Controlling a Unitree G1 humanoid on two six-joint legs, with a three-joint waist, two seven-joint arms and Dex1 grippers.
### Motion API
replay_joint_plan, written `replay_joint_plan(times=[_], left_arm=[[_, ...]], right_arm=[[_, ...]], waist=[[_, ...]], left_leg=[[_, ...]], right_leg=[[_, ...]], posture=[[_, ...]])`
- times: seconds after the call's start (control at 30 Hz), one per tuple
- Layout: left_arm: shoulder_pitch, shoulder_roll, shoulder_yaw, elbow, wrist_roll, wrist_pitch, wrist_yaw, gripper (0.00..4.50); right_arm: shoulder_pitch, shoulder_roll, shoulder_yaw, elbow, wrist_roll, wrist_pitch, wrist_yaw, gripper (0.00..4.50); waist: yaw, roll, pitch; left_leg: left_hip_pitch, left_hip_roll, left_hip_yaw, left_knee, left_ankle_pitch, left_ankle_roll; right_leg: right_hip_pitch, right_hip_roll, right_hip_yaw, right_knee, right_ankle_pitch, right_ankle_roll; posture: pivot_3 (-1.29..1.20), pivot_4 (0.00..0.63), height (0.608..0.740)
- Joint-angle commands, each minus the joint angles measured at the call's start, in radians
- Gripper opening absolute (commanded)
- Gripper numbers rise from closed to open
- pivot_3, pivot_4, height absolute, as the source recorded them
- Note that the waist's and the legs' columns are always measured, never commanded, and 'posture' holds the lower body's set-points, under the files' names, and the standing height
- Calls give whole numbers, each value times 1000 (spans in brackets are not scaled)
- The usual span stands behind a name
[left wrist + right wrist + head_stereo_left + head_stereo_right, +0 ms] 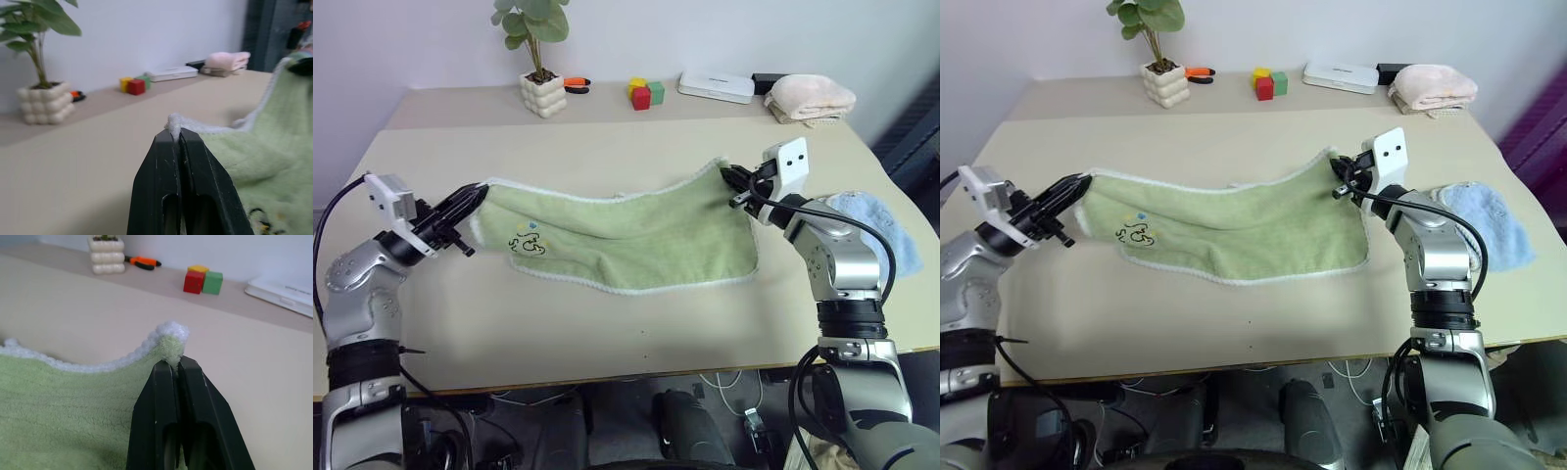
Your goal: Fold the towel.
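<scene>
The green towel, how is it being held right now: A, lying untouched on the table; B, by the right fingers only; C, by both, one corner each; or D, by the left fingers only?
C: the left gripper pinches one corner of the green towel and the right gripper pinches the opposite far corner, both sets of fingers closed on the white hem.

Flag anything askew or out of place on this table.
Nothing stands out. The towel sags between the left pincer and right pincer, each shut on a far corner. A blue cloth lies near the table's right edge.
</scene>
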Motion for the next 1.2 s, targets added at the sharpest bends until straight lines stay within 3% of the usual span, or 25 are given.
replay_joint_plan(times=[0.03,0.3,0.4,0.5,0.67,0.8,0.97,1.2], left_arm=[[-137,-9,-35,147,63,-111,6,0],[-586,45,-87,701,257,-406,147,0],[-685,97,-77,779,271,-455,129,0],[-701,132,-58,806,253,-500,46,0],[-626,161,-21,783,188,-499,-212,0],[-467,137,-16,733,148,-503,-413,0],[-303,84,-7,649,108,-457,-490,0],[-101,76,-24,457,76,-374,-533,0]], right_arm=[[-78,21,14,52,-40,-114,-47,32],[-415,3,4,531,-170,-442,-264,32],[-469,-26,-13,555,-163,-543,-256,32],[-413,-44,-18,484,-155,-600,-238,32],[-138,-50,-18,121,-31,-507,-90,32],[114,-77,37,-110,-85,-464,-57,32],[284,-122,76,-169,-179,-491,-41,32],[407,-229,46,-267,-93,-364,104,32]], waist=[[1,0,0],[-5,0,1],[-9,0,1],[-11,0,1],[-5,1,1],[-6,1,1],[-2,0,1],[-1,0,1]], left_leg=[[0,0,0,0,0,0],[-3,-1,0,-1,0,0],[-10,-1,0,-2,0,0],[-12,-1,0,-3,0,0],[-14,0,1,-2,1,-1],[-13,0,1,1,2,-3],[-11,0,1,3,3,-5],[-10,0,0,3,3,-5]], right_leg=[[0,0,0,0,0,0],[-3,0,0,-1,1,2],[-10,0,0,-1,1,2],[-13,0,0,-1,1,2],[-14,0,-1,-1,0,2],[-13,-1,0,3,1,2],[-13,-1,0,9,0,2],[-13,-1,0,10,0,2]], posture=[[0,150,740],[0,150,740],[0,150,740],[0,150,740],[0,150,740],[0,150,740],[0,150,740],[0,150,740]])
